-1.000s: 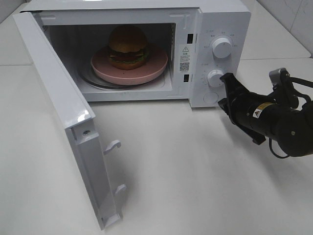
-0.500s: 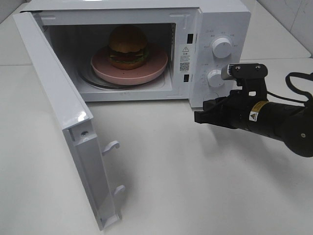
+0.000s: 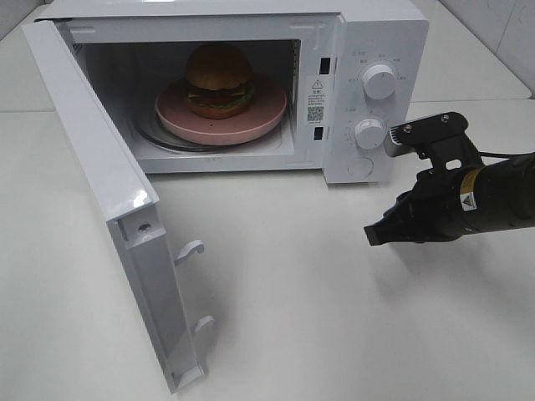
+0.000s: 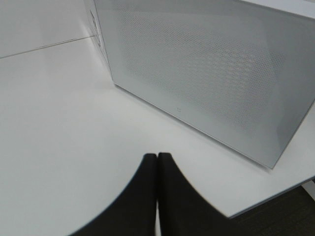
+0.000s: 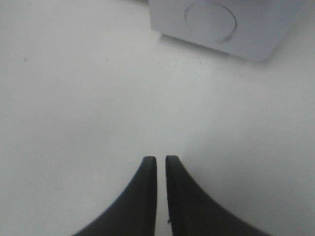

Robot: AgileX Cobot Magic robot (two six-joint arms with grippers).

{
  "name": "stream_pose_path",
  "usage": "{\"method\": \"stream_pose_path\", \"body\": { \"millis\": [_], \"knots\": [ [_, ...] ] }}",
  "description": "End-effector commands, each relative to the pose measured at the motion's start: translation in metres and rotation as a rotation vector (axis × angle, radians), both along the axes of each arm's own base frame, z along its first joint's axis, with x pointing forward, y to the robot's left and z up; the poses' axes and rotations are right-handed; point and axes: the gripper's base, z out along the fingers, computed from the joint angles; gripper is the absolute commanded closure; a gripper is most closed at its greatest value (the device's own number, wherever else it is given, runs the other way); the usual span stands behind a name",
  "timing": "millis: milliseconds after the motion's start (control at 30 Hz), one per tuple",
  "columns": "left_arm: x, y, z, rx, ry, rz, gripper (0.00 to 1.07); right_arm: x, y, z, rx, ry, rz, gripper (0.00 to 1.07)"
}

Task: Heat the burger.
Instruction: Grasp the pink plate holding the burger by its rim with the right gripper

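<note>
The microwave (image 3: 368, 50) door (image 3: 109, 192) stands wide open, leaving the cavity unblocked. Inside, the burger (image 3: 218, 79) sits upright, bun uppermost, on a pink plate (image 3: 255, 117). The left gripper (image 4: 157, 160) has its fingers pressed together and the right gripper has its fingers slightly apart above the table (image 3: 334, 326).

The table (image 3: 318, 317) is white, matte and plain, made of joined panels, with a seam (image 3: 468, 101) running across its far part. A white tiled wall (image 3: 512, 29) rises behind the far right corner. Dark floor (image 4: 290, 209) shows beyond one table edge. Lighting is even and shadows are soft.
</note>
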Motion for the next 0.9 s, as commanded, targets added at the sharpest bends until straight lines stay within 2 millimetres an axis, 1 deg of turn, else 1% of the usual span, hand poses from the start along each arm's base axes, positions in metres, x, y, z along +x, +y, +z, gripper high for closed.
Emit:
{"method": "stream_pose_path", "body": {
  "millis": [33,67,133,167,233,333,367,433,500,600,633,700,733,767,800,833,867,900],
  "knots": [
    [-0.002,0.001,0.0,-0.017,-0.019,0.003,1.07,-0.004,-0.008,0.006,-0.062,0.059,-0.052,0.96],
    [-0.002,0.001,0.0,-0.017,-0.019,0.003,1.07,-0.004,-0.008,0.006,-0.062,0.059,-0.052,0.96],
    [-0.002,0.001,0.0,-0.017,-0.019,0.003,1.07,-0.001,-0.012,0.013,-0.089,0.126,-0.138,0.96],
    [-0.002,0.001,0.0,-0.017,-0.019,0.003,1.07,-0.001,-0.012,0.013,-0.089,0.126,-0.138,0.96],
    [-0.002,0.001,0.0,-0.017,-0.019,0.003,1.07,0.001,-0.016,0.022,-0.157,0.262,-0.203,0.96],
    [-0.002,0.001,0.0,-0.017,-0.019,0.003,1.07,0.001,-0.015,0.025,-0.166,0.298,-0.201,0.96],
    [-0.002,0.001,0.0,-0.017,-0.019,0.003,1.07,0.002,-0.012,0.032,-0.179,0.365,-0.162,0.96],
    [-0.002,0.001,0.0,-0.017,-0.019,0.003,1.07,0.002,-0.009,0.034,-0.161,0.394,-0.149,0.95],
    [-0.002,0.001,0.0,-0.017,-0.019,0.003,1.07,0.004,0.007,0.048,-0.058,0.465,-0.039,0.95],
    [-0.002,0.001,0.0,-0.017,-0.019,0.003,1.07,0.005,0.011,0.052,-0.023,0.469,-0.008,0.95],
    [-0.002,0.001,0.0,-0.017,-0.019,0.003,1.07,0.007,0.019,0.058,0.031,0.456,0.058,0.93],
    [-0.002,0.001,0.0,-0.017,-0.019,0.003,1.07,0.008,0.022,0.06,0.063,0.447,0.076,0.92],
    [-0.002,0.001,0.0,-0.017,-0.019,0.003,1.07,0.01,0.027,0.065,0.103,0.423,0.12,0.88],
    [-0.002,0.001,0.0,-0.017,-0.019,0.003,1.07,0.012,0.031,0.069,0.135,0.397,0.157,0.82],
    [-0.002,0.001,0.0,-0.017,-0.019,0.003,1.07,0.012,0.031,0.069,0.135,0.397,0.157,0.82],
    [-0.002,0.001,0.0,-0.017,-0.019,0.003,1.07,0.013,0.033,0.07,0.143,0.386,0.171,0.78],
    [-0.002,0.001,0.0,-0.017,-0.019,0.003,1.07,0.015,0.037,0.076,0.152,0.351,0.211,0.69],
    [-0.002,0.001,0.0,-0.017,-0.019,0.003,1.07,0.015,0.037,0.076,0.152,0.351,0.211,0.69]
  ]
}}
